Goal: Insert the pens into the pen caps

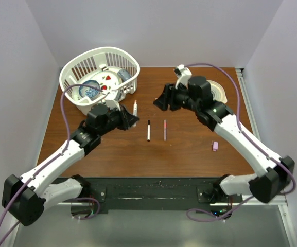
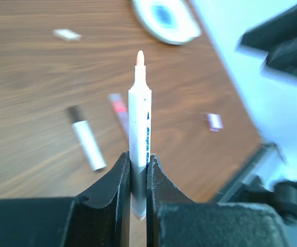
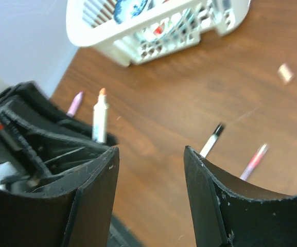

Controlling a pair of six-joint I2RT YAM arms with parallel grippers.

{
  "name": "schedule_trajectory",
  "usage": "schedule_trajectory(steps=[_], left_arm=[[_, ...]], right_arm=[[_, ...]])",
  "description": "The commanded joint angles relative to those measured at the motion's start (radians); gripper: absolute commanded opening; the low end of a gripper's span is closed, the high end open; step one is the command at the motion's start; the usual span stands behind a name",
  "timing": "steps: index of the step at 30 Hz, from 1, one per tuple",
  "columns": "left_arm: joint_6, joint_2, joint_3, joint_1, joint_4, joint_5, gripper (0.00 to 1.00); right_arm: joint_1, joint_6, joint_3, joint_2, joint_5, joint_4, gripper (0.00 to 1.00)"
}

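From above, the left gripper (image 1: 133, 118) clenches a white pen (image 1: 135, 108) near the basket (image 1: 79, 66), in the left wrist view its blue-lettered barrel and bare peach tip stand between the fingers (image 2: 112, 180), and in the right wrist view the right gripper (image 3: 151, 154) gapes, released.

Brown wooden counter (image 1: 112, 154) with a few things on it.
A white basket (image 1: 122, 54) stands far left and a plate (image 1: 221, 91) far right. A black-tipped pen (image 1: 149, 130) and a pink pen (image 1: 164, 130) lie side by side in the middle, with a pink cap (image 1: 215, 146) apart on the right.
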Motion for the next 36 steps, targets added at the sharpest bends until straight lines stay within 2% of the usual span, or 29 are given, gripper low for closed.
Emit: schedule_trajectory(steps=[1, 6, 11, 12, 16, 21, 28, 36], left_arm=[[0.102, -0.066, 0.046, 0.062, -0.197, -0.084, 0.00], [0.222, -0.179, 0.029, 0.062, -0.291, -0.164, 0.00], [0.294, -0.313, -0.058, 0.062, -0.265, -0.204, 0.00], [0.297, -0.324, -0.054, 0.062, -0.269, -0.206, 0.00], [0.311, -0.355, -0.059, 0.062, -0.272, -0.219, 0.00], [0.313, -0.353, -0.056, 0.062, -0.272, -0.215, 0.00], [0.316, -0.353, -0.056, 0.062, -0.269, -0.207, 0.00], [0.317, -0.365, -0.057, 0.062, -0.265, -0.207, 0.00]], right_arm=[[-0.014, -0.219, 0.187, 0.182, 0.051, -0.067, 0.57], [-0.040, -0.282, 0.293, 0.427, 0.197, -0.036, 0.53], [-0.089, -0.349, 0.508, 0.660, 0.220, -0.091, 0.54], [-0.099, -0.358, 0.551, 0.749, 0.209, -0.114, 0.54], [-0.128, -0.386, 0.703, 0.897, 0.179, -0.165, 0.54], [-0.157, -0.418, 0.802, 1.001, 0.166, -0.182, 0.54], [-0.159, -0.423, 0.849, 1.132, 0.133, -0.185, 0.52], [-0.142, -0.452, 0.807, 1.132, 0.197, -0.168, 0.43]])
